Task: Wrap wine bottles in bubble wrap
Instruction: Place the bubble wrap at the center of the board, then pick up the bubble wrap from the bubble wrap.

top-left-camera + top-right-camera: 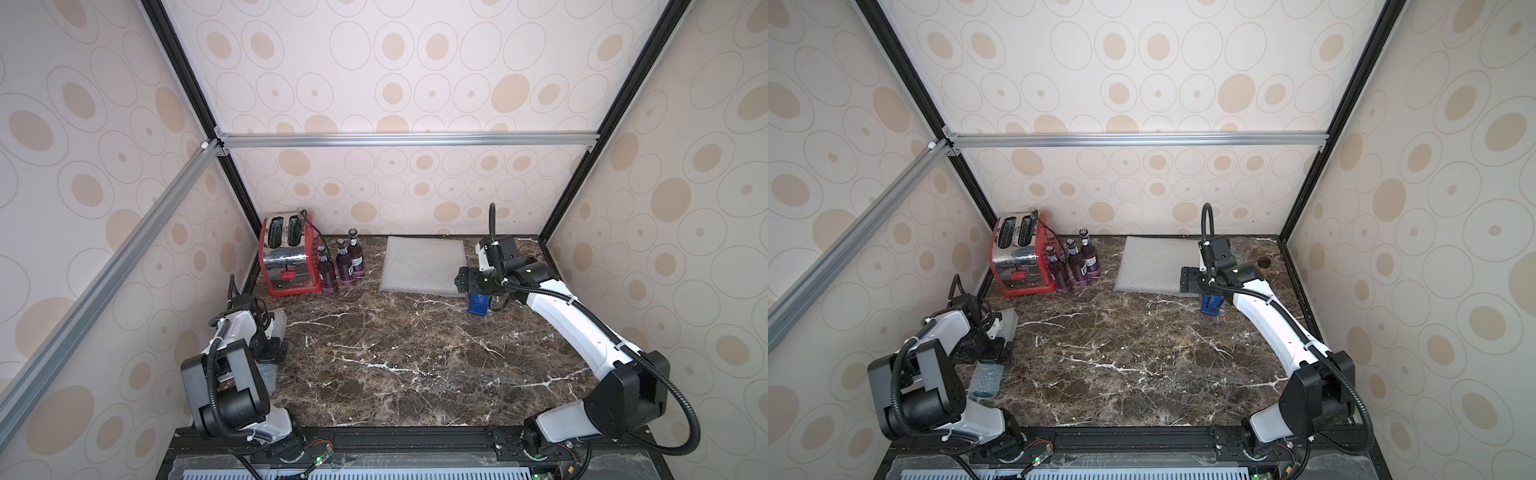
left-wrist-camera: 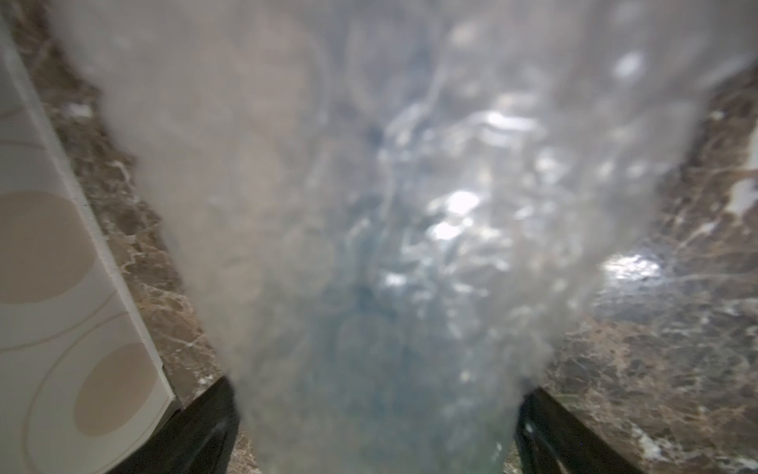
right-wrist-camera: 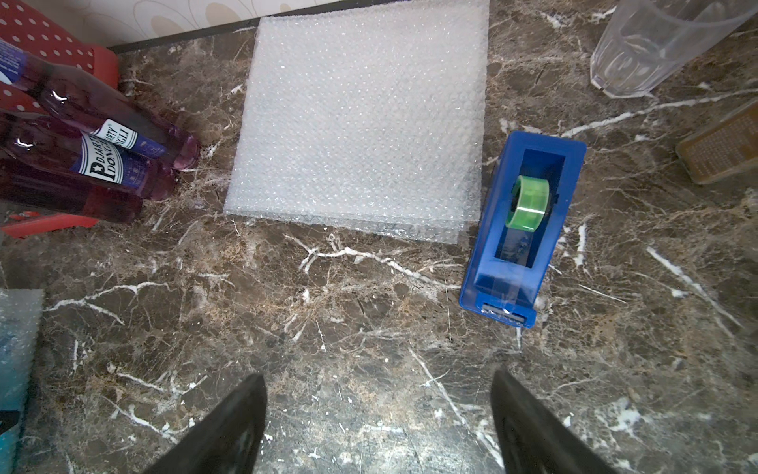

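Note:
Three purple wine bottles (image 1: 340, 262) (image 1: 1077, 262) (image 3: 102, 164) stand beside the toaster at the back left. A stack of flat bubble wrap sheets (image 1: 424, 266) (image 1: 1156, 264) (image 3: 357, 123) lies at the back middle. At the table's left edge lies a rolled bubble wrap tube (image 1: 990, 374) (image 2: 369, 205) with a bluish bottle showing faintly inside. My left gripper (image 1: 994, 353) (image 2: 377, 394) straddles this tube, open, with slim gaps beside both fingers. My right gripper (image 1: 461, 280) (image 3: 377, 377) hovers open and empty above bare marble, in front of the sheets.
A red toaster (image 1: 286, 257) fills the back left corner. A blue tape dispenser (image 1: 478, 303) (image 3: 521, 230) with a green roll stands right of the sheets, under my right arm. A clear cup (image 3: 656, 45) and an amber jar (image 1: 1264, 266) sit at the back right.

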Robot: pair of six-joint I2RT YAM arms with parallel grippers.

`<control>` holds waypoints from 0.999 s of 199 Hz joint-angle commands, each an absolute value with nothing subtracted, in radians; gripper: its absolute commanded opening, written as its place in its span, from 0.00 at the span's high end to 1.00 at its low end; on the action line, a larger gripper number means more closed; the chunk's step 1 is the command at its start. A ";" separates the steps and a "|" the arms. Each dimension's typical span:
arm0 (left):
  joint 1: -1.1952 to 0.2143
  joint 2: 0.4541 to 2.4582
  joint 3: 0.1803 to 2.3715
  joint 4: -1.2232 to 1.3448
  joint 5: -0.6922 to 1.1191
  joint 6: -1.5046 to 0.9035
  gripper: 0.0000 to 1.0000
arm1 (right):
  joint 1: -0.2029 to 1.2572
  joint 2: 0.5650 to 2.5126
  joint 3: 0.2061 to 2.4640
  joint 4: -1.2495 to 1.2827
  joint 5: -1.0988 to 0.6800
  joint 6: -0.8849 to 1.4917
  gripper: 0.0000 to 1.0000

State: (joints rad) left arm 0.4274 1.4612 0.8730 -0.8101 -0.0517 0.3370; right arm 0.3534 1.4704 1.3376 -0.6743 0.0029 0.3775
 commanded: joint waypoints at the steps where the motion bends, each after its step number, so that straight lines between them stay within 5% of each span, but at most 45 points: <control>1: 0.429 1.389 0.927 -0.869 -0.031 0.348 0.01 | 0.358 1.506 1.387 -0.717 0.028 0.368 0.14; 84: 0.401 1.127 1.021 -0.822 0.166 0.233 0.01 | 0.321 1.852 1.793 -0.886 0.037 0.289 0.19; 132: 0.375 0.964 0.872 -0.597 0.377 0.000 0.01 | 0.286 2.084 2.017 -0.949 -0.031 0.292 0.26; 199: 0.213 0.843 0.698 -0.229 0.356 -0.031 0.01 | 0.185 2.329 2.258 -1.017 -0.090 0.307 0.30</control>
State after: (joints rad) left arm 0.2710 0.8883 0.7223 -0.4141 0.3347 -0.0284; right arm 0.2119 2.2795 2.1929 -0.9516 -0.0662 0.3092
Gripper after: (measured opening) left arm 0.994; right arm 0.700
